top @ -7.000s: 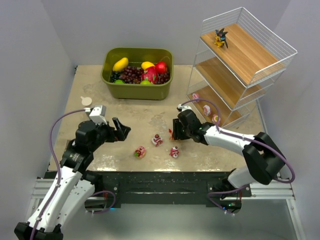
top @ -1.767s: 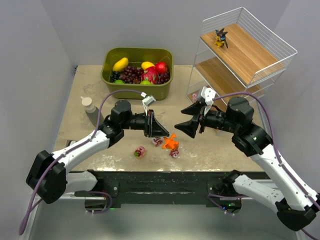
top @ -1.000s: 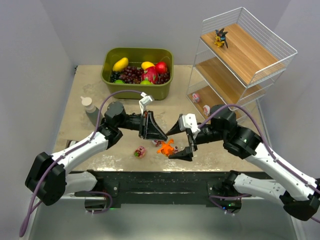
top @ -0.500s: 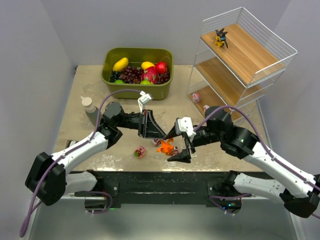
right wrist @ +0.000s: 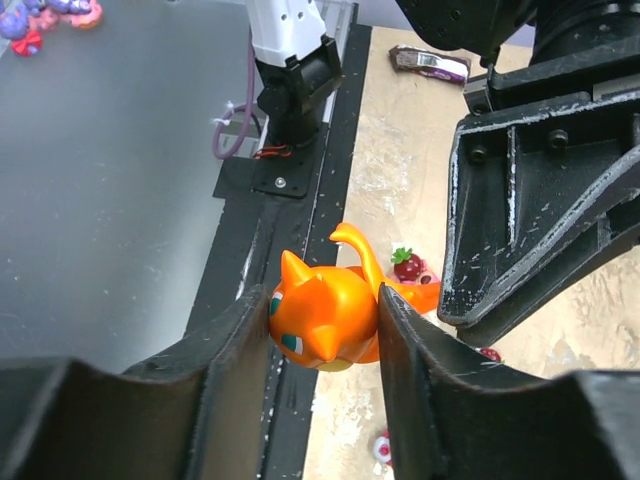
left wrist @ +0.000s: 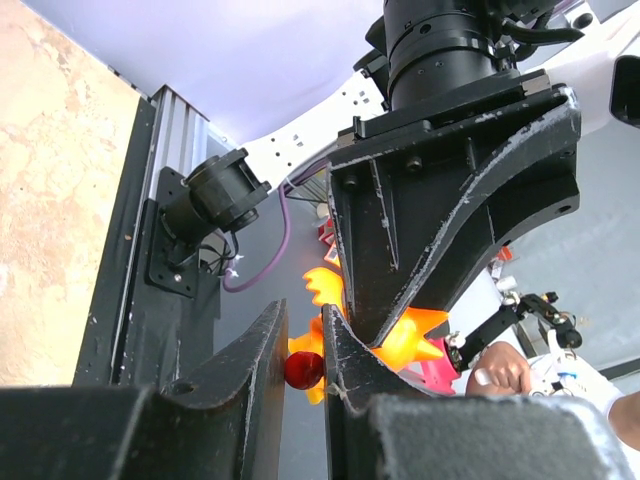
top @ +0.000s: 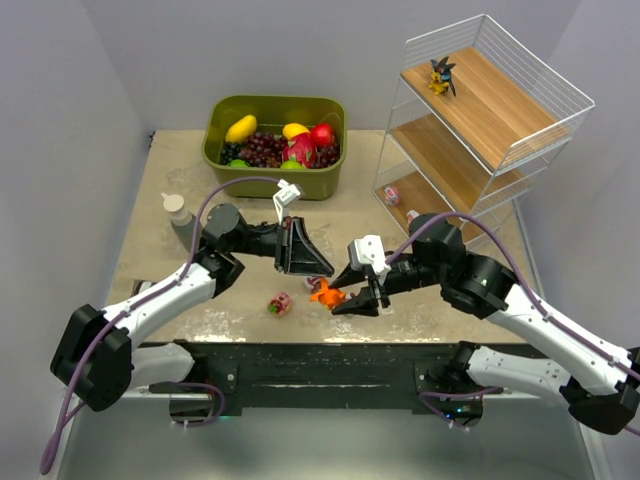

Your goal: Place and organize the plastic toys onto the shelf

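The orange creature (top: 324,293) hangs just above the table's front middle, between both grippers. My left gripper (top: 326,273) is shut on the small red tip at its tail (left wrist: 303,368). My right gripper (top: 342,294) is shut on its round head (right wrist: 325,320), one finger pressed against each side. A pink toy (top: 281,303) lies on the table to the left, and a strawberry-topped one (right wrist: 407,265) lies under the grippers. On the shelf (top: 490,110) a dark spiky creature (top: 441,75) stands on the top tier, with two pink toys (top: 391,195) on the bottom tier.
An olive-green bin (top: 215,150) of fruit stands at the back middle. A grey bottle (top: 180,220) stands at the left, beside my left arm. The shelf fills the back right corner. The table's front edge (top: 300,340) runs just below the grippers.
My right gripper's jaws have closed from wide open onto the orange creature's head. My left gripper has kept its hold and barely moved.
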Motion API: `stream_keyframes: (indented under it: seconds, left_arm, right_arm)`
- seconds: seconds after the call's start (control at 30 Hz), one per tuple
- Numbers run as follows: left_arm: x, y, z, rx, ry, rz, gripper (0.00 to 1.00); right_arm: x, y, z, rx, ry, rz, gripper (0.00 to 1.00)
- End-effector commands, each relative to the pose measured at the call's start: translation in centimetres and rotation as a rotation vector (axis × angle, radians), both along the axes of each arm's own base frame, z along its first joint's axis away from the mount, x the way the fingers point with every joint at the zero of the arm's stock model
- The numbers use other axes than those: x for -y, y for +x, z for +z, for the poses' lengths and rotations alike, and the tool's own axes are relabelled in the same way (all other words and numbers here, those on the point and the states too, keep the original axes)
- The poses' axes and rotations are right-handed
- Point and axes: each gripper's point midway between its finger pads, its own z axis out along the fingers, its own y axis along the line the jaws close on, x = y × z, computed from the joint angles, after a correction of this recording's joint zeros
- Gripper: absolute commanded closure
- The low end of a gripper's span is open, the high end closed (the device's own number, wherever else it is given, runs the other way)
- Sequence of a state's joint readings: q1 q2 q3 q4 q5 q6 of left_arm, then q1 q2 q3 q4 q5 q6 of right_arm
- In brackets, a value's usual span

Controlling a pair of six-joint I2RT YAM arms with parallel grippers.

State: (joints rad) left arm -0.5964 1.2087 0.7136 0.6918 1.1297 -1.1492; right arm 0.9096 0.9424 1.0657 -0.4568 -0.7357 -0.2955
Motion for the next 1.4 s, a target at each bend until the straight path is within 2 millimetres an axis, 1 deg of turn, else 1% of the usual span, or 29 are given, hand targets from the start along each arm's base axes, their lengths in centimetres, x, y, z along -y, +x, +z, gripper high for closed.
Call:
stream_keyframes:
  seconds: [0.0,0.13,0.2,0.27,0.33,0.37,0.47,0.57,0.6,0.63,0.67,0.7,0.73,0.77,0.8,0.83,0.9,0.93,0.97,1.03,1.1,1.13,1.17,1.2,1.23,1.27,1.3,1.33,1.37]
  left_arm:
    - [-0.4,-0.9,1.9,0.052,-0.050,-0.030,1.00]
    - [-0.3,-0.8,1.8,0.051,-0.048,-0.024,0.96]
    - [-0.2,-0.6,1.6,0.051,-0.045,-0.020,0.85]
    - [-0.1,-0.4,1.4,0.042,-0.037,-0.011,0.68]
    - [0.0,-0.1,1.3,0.044,-0.027,0.003,0.60]
    - [0.1,0.2,1.3,0.044,-0.022,0.011,0.47]
    - [0.4,1.1,1.2,0.050,0.003,0.053,0.26]
    - [0.6,2.8,1.1,0.071,0.046,0.132,0.17]
    - [0.5,4.5,1.6,0.127,0.052,0.208,0.15]
    - [0.2,5.4,0.5,0.082,0.122,0.261,0.12]
    - [-0.4,6.5,0.5,0.133,0.153,0.330,0.11]
    - [-1.5,9.5,0.9,0.152,0.194,0.494,0.09]
    - [-3.0,10.1,-0.2,0.113,0.279,0.575,0.05]
    - [-4.4,11.3,-0.2,0.126,0.315,0.667,0.04]
    - [-7.0,13.8,-0.3,0.123,0.357,0.836,0.03]
    - [-8.8,13.8,0.1,0.122,0.371,0.916,0.01]
    - [-12.7,15.4,-0.4,0.110,0.410,1.116,0.01]
    - [-14.0,14.9,0.0,0.119,0.409,1.168,0.01]
    - [-14.9,14.9,-0.1,0.132,0.420,1.204,0.00]
    - [-16.7,14.6,-1.3,0.114,0.476,1.283,0.00]
    - [-17.7,14.2,-2.8,0.116,0.535,1.308,0.00]
    - [-17.9,13.9,-3.0,0.121,0.540,1.309,0.00]
    - [-18.1,13.7,-3.4,0.137,0.554,1.304,0.00]
    - [-18.7,13.6,-4.5,0.133,0.591,1.326,0.00]
    - [-19.0,13.3,-4.8,0.139,0.600,1.331,0.00]
    - [-19.1,13.2,-5.1,0.154,0.616,1.323,0.01]
    - [-19.1,12.9,-6.1,0.152,0.638,1.307,0.01]
    - [-19.1,12.7,-6.5,0.157,0.646,1.295,0.01]
    - [-19.0,12.6,-7.0,0.167,0.661,1.279,0.00]
  right_arm:
    - [-0.1,1.1,0.9,0.017,0.006,-0.061,0.77]
    - [-0.1,1.4,1.4,0.018,0.016,-0.081,1.00]
    - [-0.1,1.5,1.8,0.017,0.027,-0.086,1.00]
    - [-0.1,1.5,2.0,0.016,0.034,-0.091,1.00]
    - [-0.1,1.5,2.3,0.010,0.041,-0.099,1.00]
    - [-0.1,1.6,2.4,0.009,0.043,-0.105,1.00]
    - [-0.2,1.9,2.9,-0.004,0.049,-0.133,1.00]
    - [-0.2,2.4,3.0,-0.017,0.049,-0.164,1.00]
    - [-0.1,2.7,3.1,-0.024,0.050,-0.191,1.00]
    - [-0.1,3.0,3.1,-0.033,0.049,-0.212,1.00]
    - [-0.1,3.3,3.5,-0.048,0.053,-0.235,1.00]
    - [0.0,3.9,3.5,-0.053,0.050,-0.275,1.00]
    - [-0.1,4.2,3.4,-0.066,0.042,-0.297,1.00]
    - [-0.1,4.4,3.7,-0.090,0.043,-0.318,1.00]
    - [0.1,5.3,3.7,-0.094,0.037,-0.377,1.00]
    - [0.1,6.1,3.3,-0.112,0.018,-0.421,1.00]
    - [0.3,7.4,4.4,-0.149,0.030,-0.515,1.00]
    - [0.5,8.4,4.3,-0.157,0.010,-0.578,1.00]
    - [0.2,9.1,5.5,-0.174,0.023,-0.610,1.00]
    - [0.8,10.8,5.9,-0.186,-0.003,-0.714,1.00]
    - [0.6,12.9,8.3,-0.201,0.017,-0.784,1.00]
    - [0.9,13.6,8.7,-0.210,0.011,-0.810,1.00]
    - [1.2,14.2,11.2,-0.211,0.061,-0.828,1.00]
    - [1.8,16.2,11.3,-0.226,0.058,-0.880,1.00]
    - [2.3,17.0,11.6,-0.239,0.058,-0.905,1.00]
    - [3.0,17.6,13.9,-0.233,0.109,-0.928,1.00]
    - [3.7,19.4,13.8,-0.239,0.104,-0.974,1.00]
    - [4.2,19.8,14.1,-0.245,0.099,-0.993,1.00]
    - [4.7,20.0,16.0,-0.228,0.136,-1.003,1.00]
